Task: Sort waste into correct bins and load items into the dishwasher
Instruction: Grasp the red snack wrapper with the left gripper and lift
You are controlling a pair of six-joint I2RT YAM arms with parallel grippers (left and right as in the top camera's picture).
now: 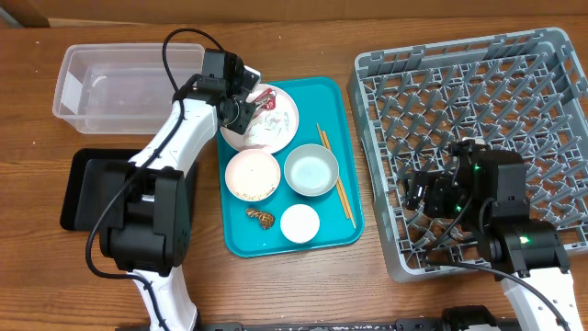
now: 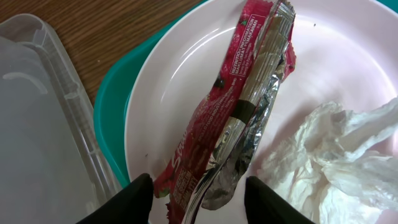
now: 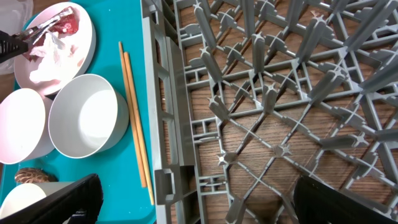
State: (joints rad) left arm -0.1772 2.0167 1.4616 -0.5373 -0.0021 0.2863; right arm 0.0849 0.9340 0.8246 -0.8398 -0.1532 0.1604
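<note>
My left gripper (image 1: 248, 99) (image 2: 199, 200) is open low over the pale pink plate (image 1: 285, 119) (image 2: 180, 74). The lower end of the crumpled red-and-white wrapper (image 2: 249, 93) (image 1: 264, 97) lies between its fingers. The white tissue wad (image 2: 339, 158) (image 1: 274, 124) lies on the same plate, to the right. My right gripper (image 1: 415, 195) (image 3: 199, 204) is open and empty above the left part of the grey dish rack (image 1: 478, 101) (image 3: 186, 124). The clear tub (image 1: 119, 87) (image 2: 37, 124) is left of the plate. The black tray (image 1: 83, 188) is below the tub.
On the teal serving tray (image 1: 344, 225) (image 3: 112, 180) stand a pink bowl (image 1: 252, 175) (image 3: 18, 130), a pale blue bowl (image 1: 310, 171) (image 3: 87, 118) and a white cup (image 1: 299, 223). A brown food scrap (image 1: 261, 218) (image 3: 31, 176) and chopsticks (image 1: 335, 175) (image 3: 134, 118) lie there too.
</note>
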